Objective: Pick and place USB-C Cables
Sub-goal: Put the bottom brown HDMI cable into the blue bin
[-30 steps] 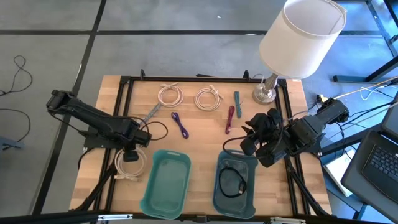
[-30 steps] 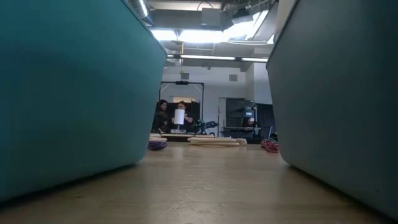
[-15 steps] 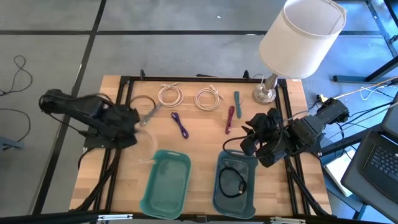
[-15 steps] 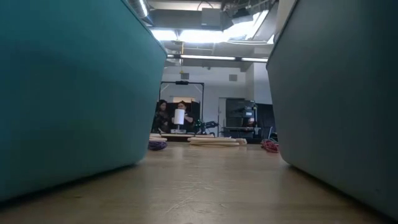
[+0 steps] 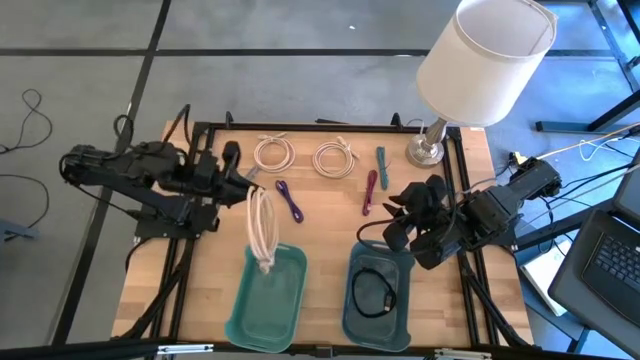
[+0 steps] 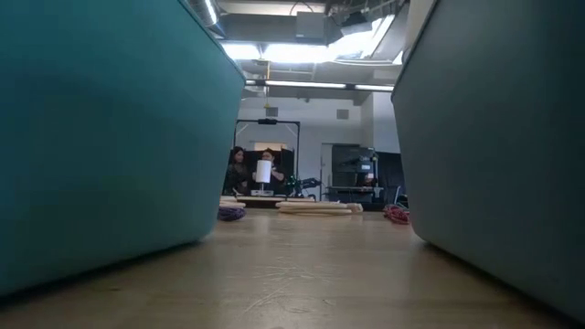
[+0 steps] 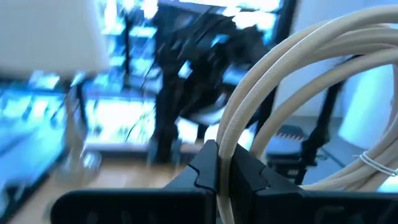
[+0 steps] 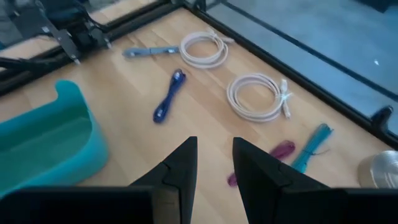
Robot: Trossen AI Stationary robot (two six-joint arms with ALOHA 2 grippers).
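**Cream coil hanging over left tray — drop could miss or snag**

Cream-white coiled USB-C cable (image 5: pixel 263 228) hangs stretched into a long loop from the left gripper (image 5: pixel 243 187), lower end dangling at the back rim of the left teal rectangular plastic tray (image 5: pixel 267 296). Left wrist view shows the fingers clamped together on the strands (image 7: pixel 261 106).

Risks, as judged: the loop is only at the tray's back edge, so a release here could drape it over the rim or spill onto the wooden table (image 5: pixel 325 215). The grip catches few strands, so the coil may unwind or slip.

Left arm reaches in from the table's left side, gripper raised above the surface, pointing toward the centre. Right gripper (image 5: pixel 400 222) hovers near the back corner of the right blue-grey tray (image 5: pixel 378 293), fingers slightly apart, holding nothing. That tray contains a dark cable (image 5: pixel 374 292).

Two more cream coils (image 5: pixel 273 153), (image 5: pixel 334 159) and purple (image 5: pixel 290 200), magenta (image 5: pixel 370 190), teal (image 5: pixel 381 161) leads lie on the table.
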